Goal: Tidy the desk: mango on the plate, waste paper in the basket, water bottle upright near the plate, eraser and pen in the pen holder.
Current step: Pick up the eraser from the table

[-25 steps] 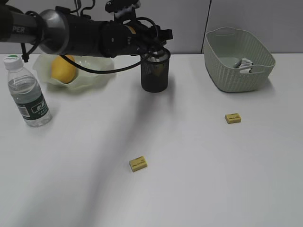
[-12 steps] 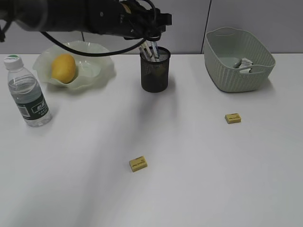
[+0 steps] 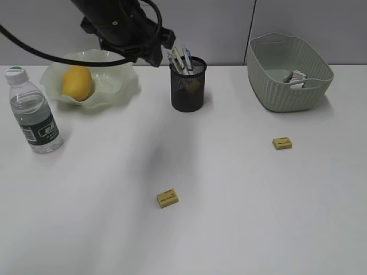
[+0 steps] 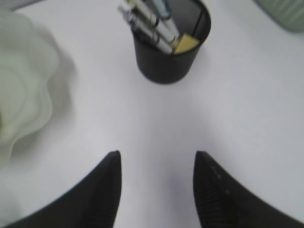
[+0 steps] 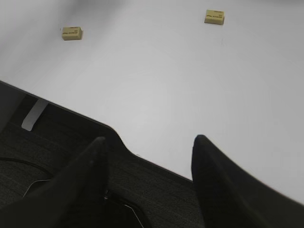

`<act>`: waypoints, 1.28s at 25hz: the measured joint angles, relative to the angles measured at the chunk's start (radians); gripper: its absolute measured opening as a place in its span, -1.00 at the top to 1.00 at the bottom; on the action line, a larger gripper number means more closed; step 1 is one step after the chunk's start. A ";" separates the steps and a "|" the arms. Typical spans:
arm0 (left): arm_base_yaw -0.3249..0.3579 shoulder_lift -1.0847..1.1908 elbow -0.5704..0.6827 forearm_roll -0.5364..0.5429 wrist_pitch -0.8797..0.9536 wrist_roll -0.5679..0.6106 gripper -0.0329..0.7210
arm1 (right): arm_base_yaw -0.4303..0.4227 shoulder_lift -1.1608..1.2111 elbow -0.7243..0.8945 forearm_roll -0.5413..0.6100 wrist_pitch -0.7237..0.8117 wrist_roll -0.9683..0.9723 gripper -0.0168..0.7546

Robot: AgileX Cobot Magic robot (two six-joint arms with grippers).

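The black mesh pen holder (image 3: 188, 87) stands at the back centre with pens (image 3: 180, 57) leaning out of it. In the left wrist view a yellow eraser (image 4: 187, 42) lies inside the pen holder (image 4: 171, 52) beside the pens (image 4: 148, 23). My left gripper (image 3: 153, 56) hangs up and left of the holder, open and empty (image 4: 157, 156). The mango (image 3: 76, 83) lies on the plate (image 3: 117, 86). The water bottle (image 3: 34, 114) stands upright left of the plate. The waste paper (image 3: 298, 77) is in the basket (image 3: 287, 91). My right gripper (image 5: 150, 139) is open and empty.
Two loose yellow erasers lie on the desk: one at front centre (image 3: 167, 198) (image 5: 72, 33), one right of centre (image 3: 282, 143) (image 5: 214, 16). The right gripper hovers over the desk's front edge (image 5: 142, 159), with dark floor below it. It does not show in the exterior view.
My left arm has drawn back from over the pen holder, up and to the left. The pens now stand free in the holder. The right arm has not visibly moved.
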 joint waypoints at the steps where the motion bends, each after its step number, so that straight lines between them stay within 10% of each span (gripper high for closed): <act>1: 0.000 -0.009 0.000 0.009 0.056 0.004 -0.06 | 0.000 0.000 0.000 0.000 0.000 0.000 -0.20; 16: 0.000 -0.177 0.033 0.041 0.396 0.028 -0.03 | 0.000 0.000 0.000 -0.001 -0.009 0.009 -0.20; 32: 0.000 -0.901 0.651 0.029 0.307 0.037 -0.03 | 0.000 0.143 -0.021 -0.082 -0.015 0.131 -0.20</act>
